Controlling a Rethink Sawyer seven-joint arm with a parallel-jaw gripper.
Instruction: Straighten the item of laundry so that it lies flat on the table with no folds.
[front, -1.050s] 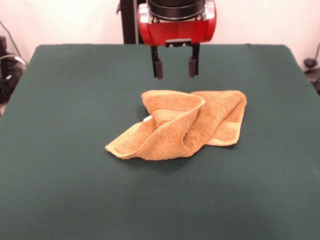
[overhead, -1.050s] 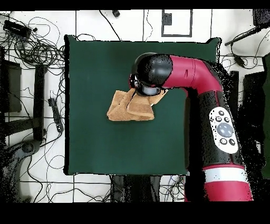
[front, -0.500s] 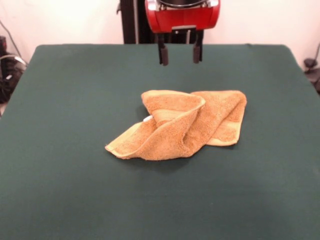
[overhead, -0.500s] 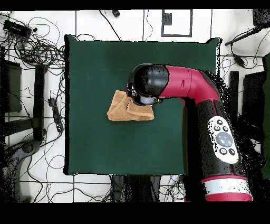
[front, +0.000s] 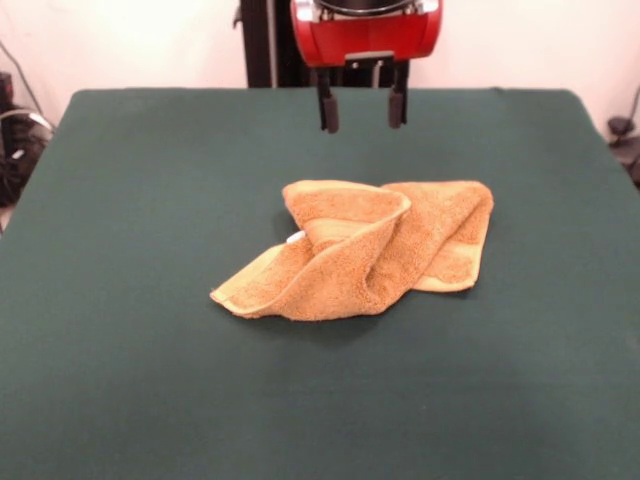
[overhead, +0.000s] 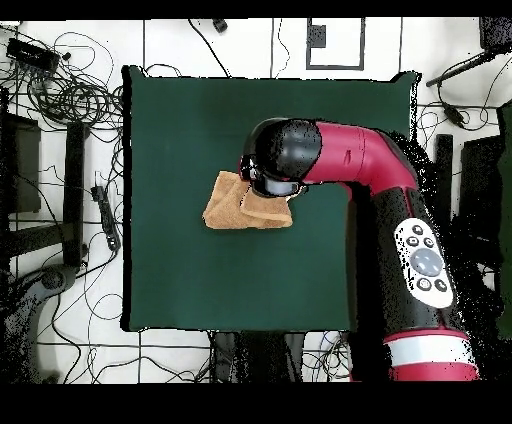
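One golden-tan towel (front: 365, 250) lies crumpled near the middle of the green surface (front: 150, 380), folded over itself, with wide bare cloth out to every edge. Above it hangs the tool (front: 359, 105), released, holding nothing.

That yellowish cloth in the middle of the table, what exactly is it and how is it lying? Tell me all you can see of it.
It is a small golden-tan towel of looped, fluffy-looking cloth, with a flatter woven band near its hem and a bit of white tag peeking out at its folded middle. It lies crumpled on the green table, folded over itself in thick layers, one flap curling across the top. Only the table touches it. The gripper hangs open above it, clear of the cloth.
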